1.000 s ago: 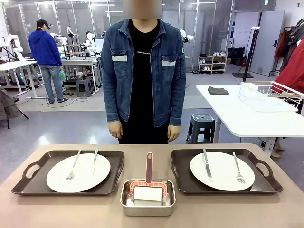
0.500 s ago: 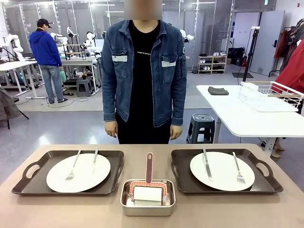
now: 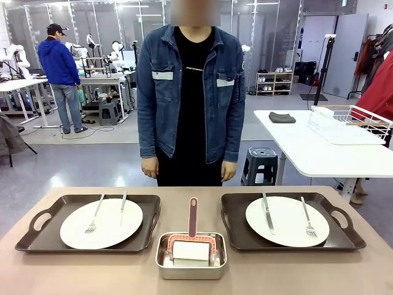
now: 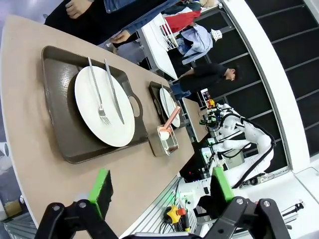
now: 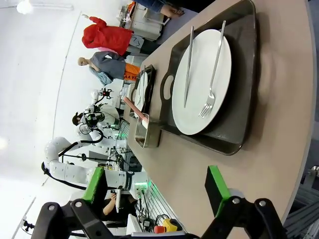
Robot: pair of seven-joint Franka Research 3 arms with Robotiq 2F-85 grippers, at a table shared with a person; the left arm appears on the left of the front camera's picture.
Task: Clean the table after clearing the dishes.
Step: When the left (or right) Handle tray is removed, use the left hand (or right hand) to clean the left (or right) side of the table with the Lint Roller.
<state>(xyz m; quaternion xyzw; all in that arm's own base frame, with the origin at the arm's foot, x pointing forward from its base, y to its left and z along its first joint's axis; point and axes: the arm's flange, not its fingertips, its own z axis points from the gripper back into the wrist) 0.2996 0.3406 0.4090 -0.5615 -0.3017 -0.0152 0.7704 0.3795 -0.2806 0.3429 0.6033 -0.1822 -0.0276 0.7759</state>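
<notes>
Both pairs of jaws gape (empty) — left tray lies ahead of the left jaws, right tray ahead of the right jaws.

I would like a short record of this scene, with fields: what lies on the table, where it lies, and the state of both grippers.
surface: table, tan-brown
left side: left tray with left plate, fork and knife on it
right side: right tray with right plate, knife and fork on it
middle: steel pan holding roller
person: stands at far side, hands down
left gripper: open, empty
right gripper: open, empty
</notes>
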